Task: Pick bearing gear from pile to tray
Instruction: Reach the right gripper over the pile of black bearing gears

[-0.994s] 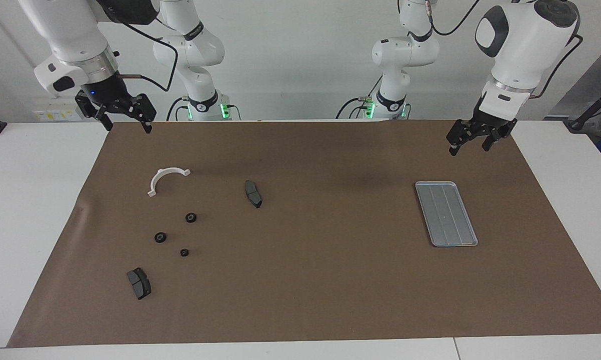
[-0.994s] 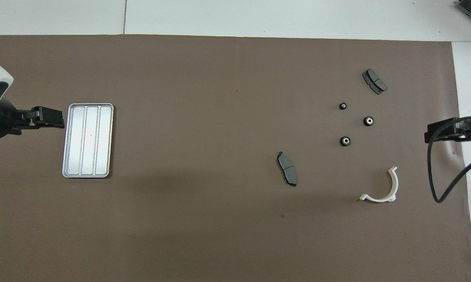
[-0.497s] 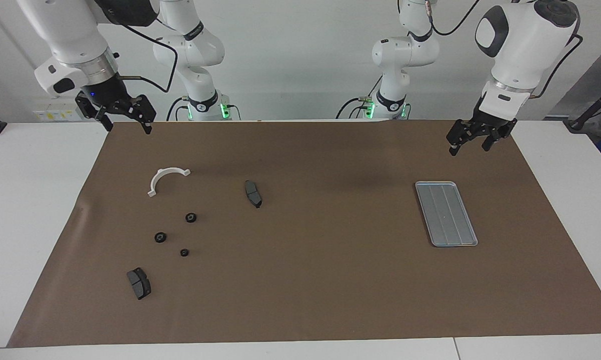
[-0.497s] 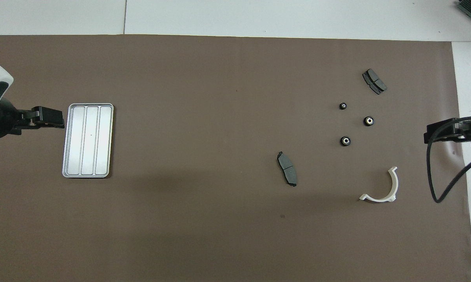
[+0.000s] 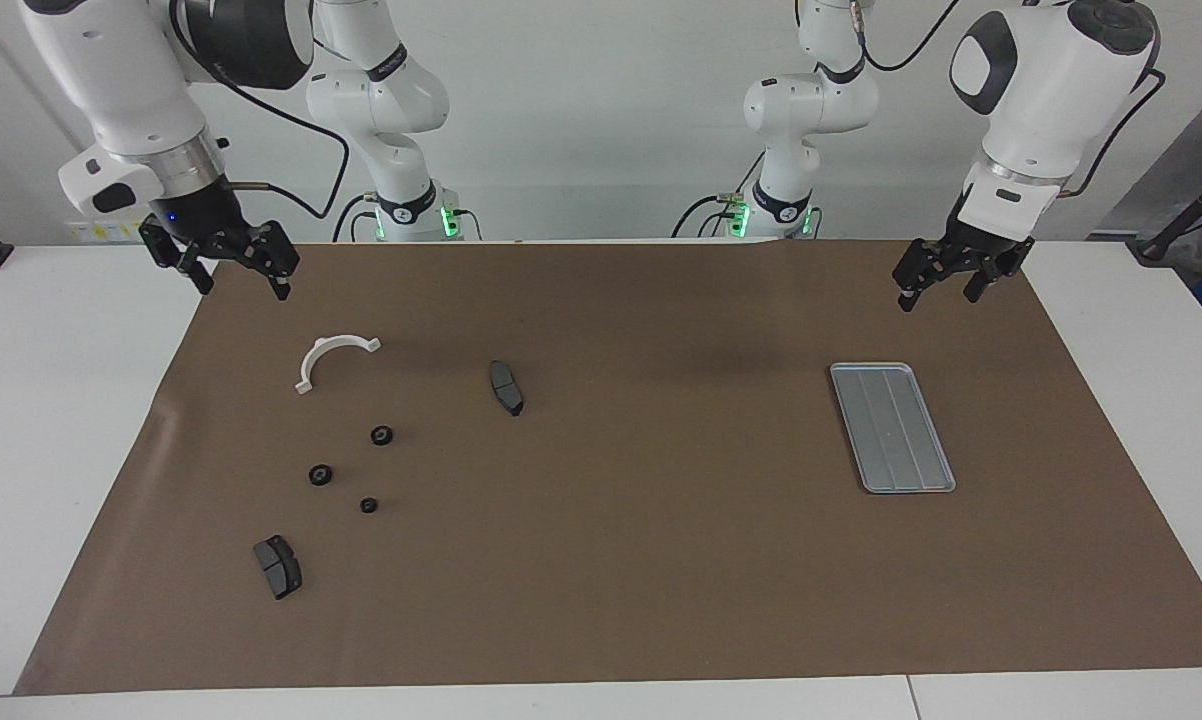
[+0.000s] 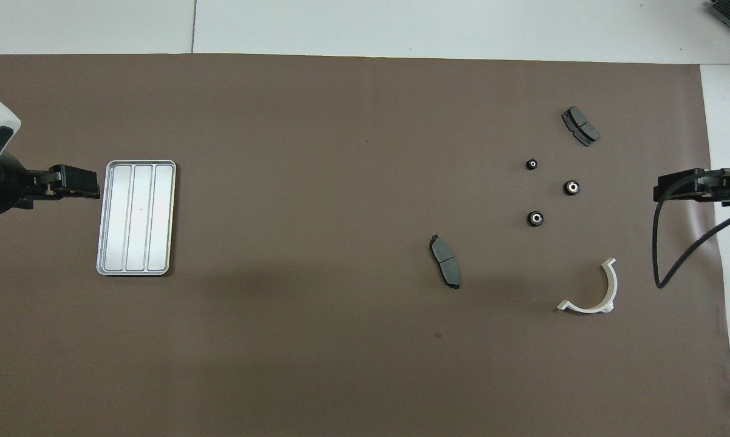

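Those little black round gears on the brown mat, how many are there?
3, clustered toward the right arm's end: one nearest the robots, one farther, the smallest farthest. None appears hidden.

From my seat the surface [image 5: 21, 400] is white with a plain brown mat [image 5: 641, 560] over it. Tray [image 5: 892, 427] is silver-grey with lengthwise ridges. Bracket [image 5: 332, 357] is white, both brake pads [image 5: 506, 387] dark grey. The three little gears [image 6: 535, 218] are black with pale centres. Arms are white with black hands, left hand [image 5: 939, 279] and right hand [image 5: 231, 265] alike.
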Controlling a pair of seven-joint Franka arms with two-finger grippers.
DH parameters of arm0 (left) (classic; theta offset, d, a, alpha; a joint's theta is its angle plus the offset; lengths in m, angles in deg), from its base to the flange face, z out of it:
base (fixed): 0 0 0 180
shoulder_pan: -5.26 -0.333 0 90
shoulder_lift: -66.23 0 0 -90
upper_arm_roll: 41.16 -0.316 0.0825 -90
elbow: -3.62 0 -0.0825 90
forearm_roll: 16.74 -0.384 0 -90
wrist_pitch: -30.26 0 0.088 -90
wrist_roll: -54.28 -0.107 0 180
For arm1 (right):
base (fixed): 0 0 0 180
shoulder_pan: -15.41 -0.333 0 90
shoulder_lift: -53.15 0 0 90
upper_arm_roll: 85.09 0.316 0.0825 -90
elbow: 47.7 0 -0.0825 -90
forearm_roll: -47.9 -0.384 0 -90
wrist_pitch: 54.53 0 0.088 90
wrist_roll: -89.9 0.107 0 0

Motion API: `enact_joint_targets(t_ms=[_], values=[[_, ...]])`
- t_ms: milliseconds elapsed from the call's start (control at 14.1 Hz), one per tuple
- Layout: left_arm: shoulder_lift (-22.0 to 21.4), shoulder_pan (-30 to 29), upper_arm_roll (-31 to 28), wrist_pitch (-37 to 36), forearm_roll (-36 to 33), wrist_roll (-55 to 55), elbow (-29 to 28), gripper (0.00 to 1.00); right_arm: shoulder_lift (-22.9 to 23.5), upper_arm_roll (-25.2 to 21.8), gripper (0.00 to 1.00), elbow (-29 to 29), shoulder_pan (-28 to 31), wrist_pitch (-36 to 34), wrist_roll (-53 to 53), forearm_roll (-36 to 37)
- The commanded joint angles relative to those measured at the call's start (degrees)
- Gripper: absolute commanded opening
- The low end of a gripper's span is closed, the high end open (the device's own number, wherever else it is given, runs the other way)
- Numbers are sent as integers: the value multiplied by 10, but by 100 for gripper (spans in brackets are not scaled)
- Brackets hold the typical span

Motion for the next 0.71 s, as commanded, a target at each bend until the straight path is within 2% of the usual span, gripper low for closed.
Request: enact_joint_targets(t_ms=[0,284,639], values=[[-17,-4,0,8,9,-4,-19,100,50,3,100,19,12,75,-37,-2],[-17,-4,0,8,9,-5,-19,100,135,3,100,21,13,167,-40,-2],[-17,-4,0,8,9,-5,-20,100,210,7,100,26,-15,283,-34,-25]])
